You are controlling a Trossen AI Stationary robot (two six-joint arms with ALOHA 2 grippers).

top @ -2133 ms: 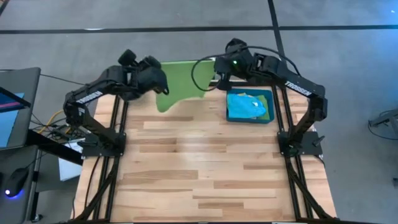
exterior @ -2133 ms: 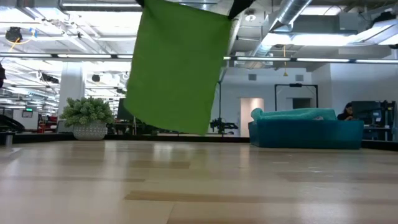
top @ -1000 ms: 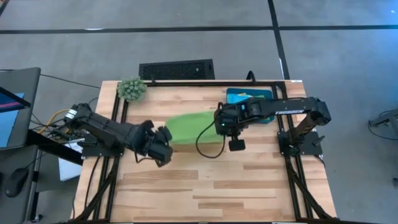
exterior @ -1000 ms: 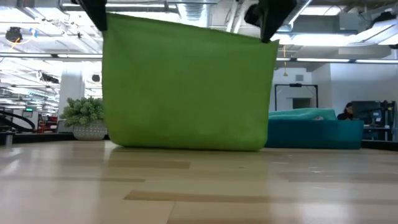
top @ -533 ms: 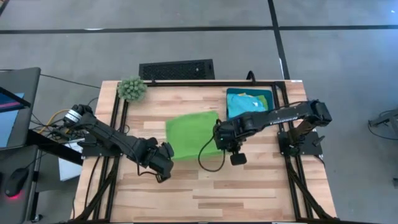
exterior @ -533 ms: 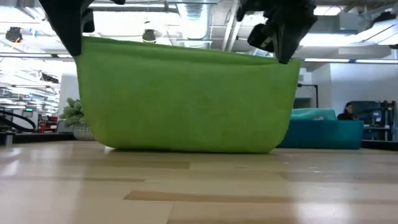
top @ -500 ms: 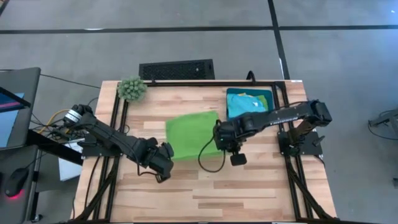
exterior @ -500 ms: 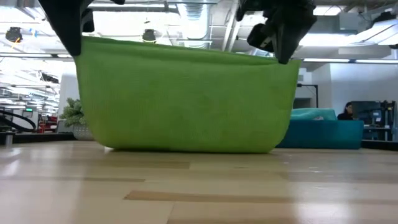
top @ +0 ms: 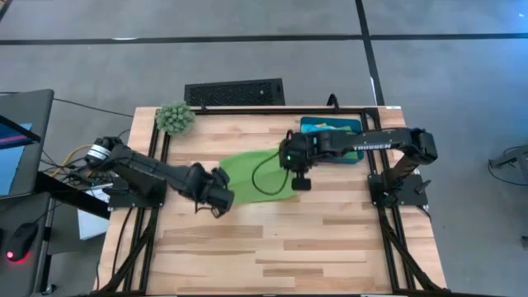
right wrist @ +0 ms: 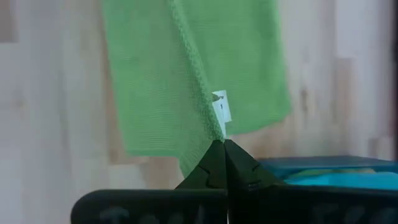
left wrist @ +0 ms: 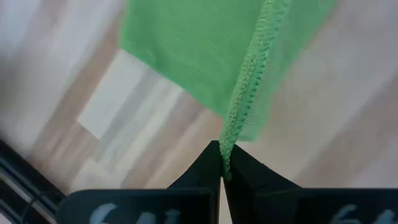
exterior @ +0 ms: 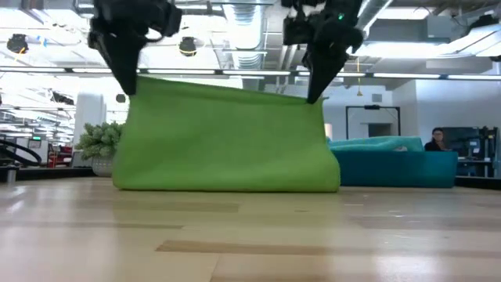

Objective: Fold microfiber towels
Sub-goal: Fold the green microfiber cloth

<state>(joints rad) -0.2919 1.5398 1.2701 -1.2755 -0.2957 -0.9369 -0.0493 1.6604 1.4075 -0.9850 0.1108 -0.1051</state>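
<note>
A lime green microfiber towel (exterior: 227, 137) is held up by its top corners, its lower edge resting on the wooden table (top: 330, 239) near the far edge. The left gripper (left wrist: 221, 163) is clamped on one stitched corner, the right gripper (right wrist: 224, 149) on the other.

Right tool (right wrist: 224, 144) pinching green towel (right wrist: 161, 81), teal bin (right wrist: 323, 167)

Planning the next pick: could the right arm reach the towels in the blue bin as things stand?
Probably not yet: the right gripper is shut on the green towel, though the blue bin lies close beside it.
</note>
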